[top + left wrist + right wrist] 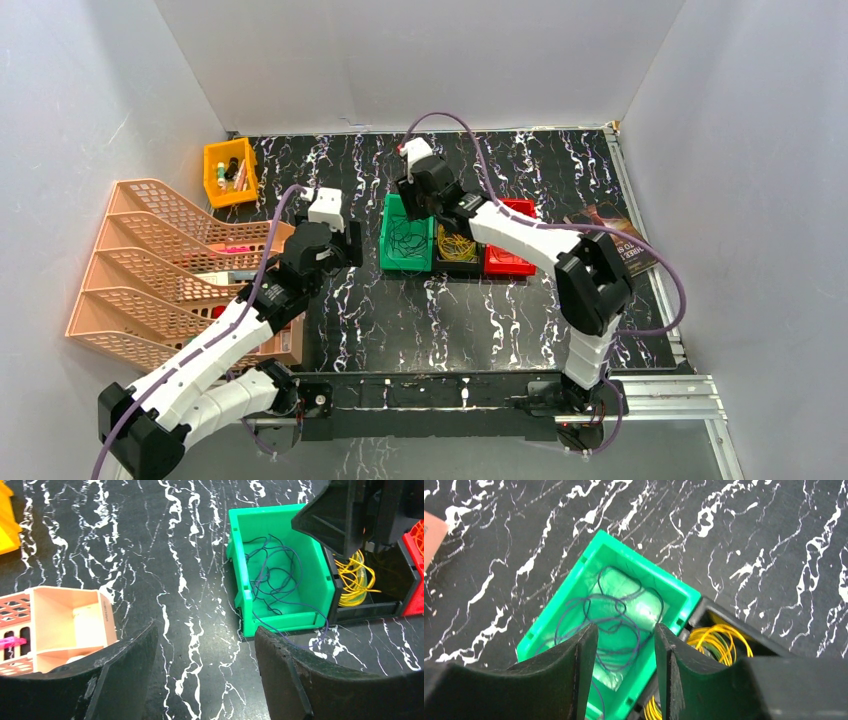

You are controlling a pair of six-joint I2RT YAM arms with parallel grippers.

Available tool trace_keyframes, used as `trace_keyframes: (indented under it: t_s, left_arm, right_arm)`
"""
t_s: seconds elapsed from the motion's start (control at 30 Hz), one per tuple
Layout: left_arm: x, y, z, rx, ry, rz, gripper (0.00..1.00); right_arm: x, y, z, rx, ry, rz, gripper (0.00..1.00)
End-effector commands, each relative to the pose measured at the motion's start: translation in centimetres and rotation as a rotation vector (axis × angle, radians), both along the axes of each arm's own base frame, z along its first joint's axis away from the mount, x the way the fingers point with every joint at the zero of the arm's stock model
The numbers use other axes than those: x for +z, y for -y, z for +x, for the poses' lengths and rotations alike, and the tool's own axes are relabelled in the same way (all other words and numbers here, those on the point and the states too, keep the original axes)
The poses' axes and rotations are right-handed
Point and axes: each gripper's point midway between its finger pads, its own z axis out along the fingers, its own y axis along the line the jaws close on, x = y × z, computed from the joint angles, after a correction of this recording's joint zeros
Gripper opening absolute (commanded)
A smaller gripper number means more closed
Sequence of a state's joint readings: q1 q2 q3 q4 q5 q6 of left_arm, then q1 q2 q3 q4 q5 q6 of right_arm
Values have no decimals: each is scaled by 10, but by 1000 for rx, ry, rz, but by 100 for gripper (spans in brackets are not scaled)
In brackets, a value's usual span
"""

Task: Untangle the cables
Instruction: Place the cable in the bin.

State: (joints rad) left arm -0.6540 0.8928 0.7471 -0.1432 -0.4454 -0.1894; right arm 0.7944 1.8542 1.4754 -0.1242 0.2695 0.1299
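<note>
Dark purple cables (614,617) lie in loose loops inside a green bin (388,250) at mid-table. One strand (322,630) trails over the bin's front wall onto the table. Yellow cables (719,640) fill the black bin (459,268) beside it, and a red bin (508,262) stands to the right of that. My right gripper (626,630) hovers open just above the green bin, with nothing between its fingers. My left gripper (206,632) is open over bare table left of the green bin (240,560), holding nothing.
A stack of peach mesh file trays (150,260) lines the left side, its end (65,620) near my left gripper. A yellow bin (230,172) with small items sits at the back left. A booklet (625,245) lies by the right rail.
</note>
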Motion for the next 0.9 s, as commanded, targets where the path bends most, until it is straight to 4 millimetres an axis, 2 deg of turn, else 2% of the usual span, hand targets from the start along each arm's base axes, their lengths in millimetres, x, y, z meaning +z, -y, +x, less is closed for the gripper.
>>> trace_keyframes:
  t_s: [0.0, 0.17, 0.27, 0.33, 0.43, 0.57, 0.67, 0.73, 0.87]
  left_arm:
    - [9, 20, -2, -120, 5, -30, 71]
    - [-7, 73, -20, -459, -87, -21, 75]
    - [-18, 94, -28, -586, -158, -22, 80]
    - [-24, 102, -31, -649, -184, -13, 83]
    - [-34, 109, -33, -715, -215, 17, 88]
    - [-42, 116, -32, -800, -204, 69, 95]
    - [-49, 124, -27, -872, -137, 108, 98]
    - [-61, 129, -33, -967, -62, 146, 98]
    - [-65, 133, -30, -1035, 107, 211, 98]
  right_arm:
    - [39, 16, -18, 5, 57, 67, 54]
    - [39, 50, -59, -12, 11, 118, 54]
    - [34, 76, -87, -41, -21, 154, 55]
    - [31, 95, -105, -74, -41, 174, 55]
    - [14, 124, -131, -140, -85, 191, 56]
    - [4, 143, -161, -154, -117, 283, 58]
    - [-7, 151, -171, -173, -131, 314, 59]
    - [-11, 156, -172, -201, -135, 328, 61]
    - [-14, 163, -172, -273, -152, 361, 68]
